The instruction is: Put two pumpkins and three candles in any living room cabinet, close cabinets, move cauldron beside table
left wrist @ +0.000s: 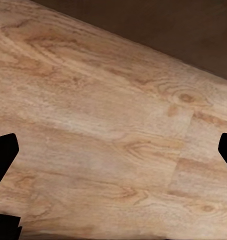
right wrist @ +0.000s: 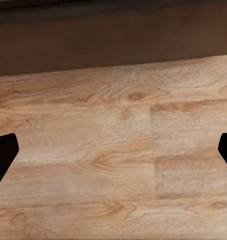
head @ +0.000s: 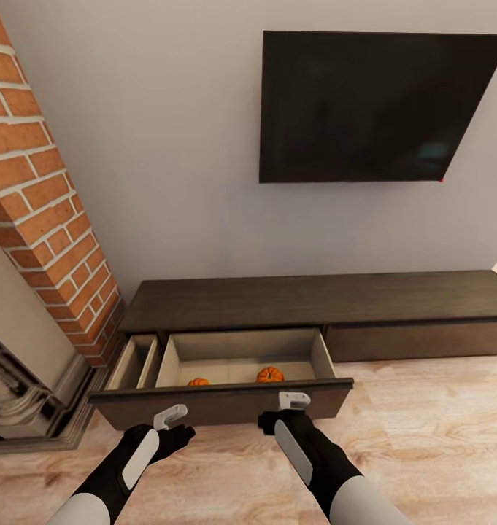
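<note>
1. The long, low, dark brown wooden cabinet (head: pixel 306 302) is running along the white wall from about 9 o'clock to 3 o'clock in the head view, under a flat black wall screen (head: pixel 372 106). Its wide drawer (head: pixel 226 401) is standing pulled out over the pale wood-plank floor (head: pixel 430 437).

2. Two small, ribbed orange pumpkins are lying inside on the pale drawer bottom — one (head: pixel 198 382) at roughly 7 o'clock of the drawer's interior, the other (head: pixel 270 375) towards 5 o'clock, well apart from each other. I am not finding any candles in the drawer.

3. The left gripper (head: pixel 171 415) and the right gripper (head: pixel 295 399) are hovering just in front of the dark drawer front. Both wrist views are showing dark fingertips at opposite edges with bare floor between, so both pairs of fingers are spread and holding nothing.

4. Risk: the drawer is getting pushed shut too early, with the candles left outside.

5. Risk: an uneven shove from one gripper is likely skewing the drawer — it could jam half-closed.

6. Risk: a hard push could set the pumpkins rolling.

7. A narrower compartment (head: pixel 133 362) at 9 o'clock, beside the red brick column (head: pixel 44 197), is part of the same open drawer.
</note>
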### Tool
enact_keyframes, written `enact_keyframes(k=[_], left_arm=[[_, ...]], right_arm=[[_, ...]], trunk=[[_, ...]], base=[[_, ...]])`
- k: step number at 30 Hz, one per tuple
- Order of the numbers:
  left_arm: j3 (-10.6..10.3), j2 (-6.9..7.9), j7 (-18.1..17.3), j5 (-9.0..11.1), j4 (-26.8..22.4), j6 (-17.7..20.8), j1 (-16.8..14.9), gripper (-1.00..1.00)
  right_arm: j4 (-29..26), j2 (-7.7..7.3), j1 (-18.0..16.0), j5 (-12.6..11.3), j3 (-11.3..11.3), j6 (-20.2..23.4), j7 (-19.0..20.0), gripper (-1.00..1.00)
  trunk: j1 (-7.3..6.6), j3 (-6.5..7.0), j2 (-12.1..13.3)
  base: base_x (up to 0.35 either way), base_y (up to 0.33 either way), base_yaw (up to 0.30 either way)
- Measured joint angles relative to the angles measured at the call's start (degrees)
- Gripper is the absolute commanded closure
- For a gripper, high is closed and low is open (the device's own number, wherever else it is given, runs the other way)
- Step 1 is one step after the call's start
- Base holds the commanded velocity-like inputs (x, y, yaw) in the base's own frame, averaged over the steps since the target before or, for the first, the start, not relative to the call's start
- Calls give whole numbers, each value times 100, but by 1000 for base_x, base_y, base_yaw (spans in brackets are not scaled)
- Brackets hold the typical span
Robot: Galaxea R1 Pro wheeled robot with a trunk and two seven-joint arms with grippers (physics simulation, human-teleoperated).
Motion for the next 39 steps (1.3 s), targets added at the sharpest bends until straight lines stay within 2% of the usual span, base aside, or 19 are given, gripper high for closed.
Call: enact_keyframes(k=[3,6,9,12,14,16,21,25,30,34,39], left_arm=[[-8,-3,-8,-26,0,-19,0,-100],[-34,-6,-11,-60,0,-94,0,-100],[-65,-8,-10,-73,2,-324,0,-100],[-82,-15,8,-75,12,-628,0,-100],[-105,-20,18,-83,23,-749,0,-100],[-226,-20,32,-146,64,-906,0,-100],[-533,-19,47,-286,190,-1396,0,-100],[-606,-22,51,-326,466,-1677,1,-100],[-673,-19,50,-343,545,-1900,0,-100],[-743,-20,50,-331,580,-2240,6,-100],[-1008,-19,50,-340,605,-2810,13,-100]], right_arm=[[157,0,0,10,7,-111,0,-100],[409,0,-6,32,18,-580,26,-100],[554,0,-6,198,25,-1045,116,-100],[746,0,-6,716,18,-1620,339,-100],[896,0,-6,961,3,-1927,465,-100],[1101,0,-4,1152,-10,-2263,587,-100],[1283,0,-6,1272,10,-2689,680,-100],[1341,0,-5,1289,14,-2764,692,-100],[1449,0,-5,1294,14,-2898,695,-100],[1563,0,-7,1298,18,-3136,695,-100],[1646,0,-3,1303,25,-3424,695,-100]], trunk=[[66,-54,-120],[132,-108,-241],[198,-162,-361],[264,-215,-481],[308,-251,-561],[351,-287,-642],[461,-377,-842],[549,-449,-1003],[659,-539,-1203],[747,-610,-1364],[857,-700,-1564]], base=[[0,0,0],[0,0,0],[0,0,0],[0,0,0],[0,0,0],[0,0,0],[0,0,0],[0,0,0],[0,0,0],[0,0,0],[0,0,0]])
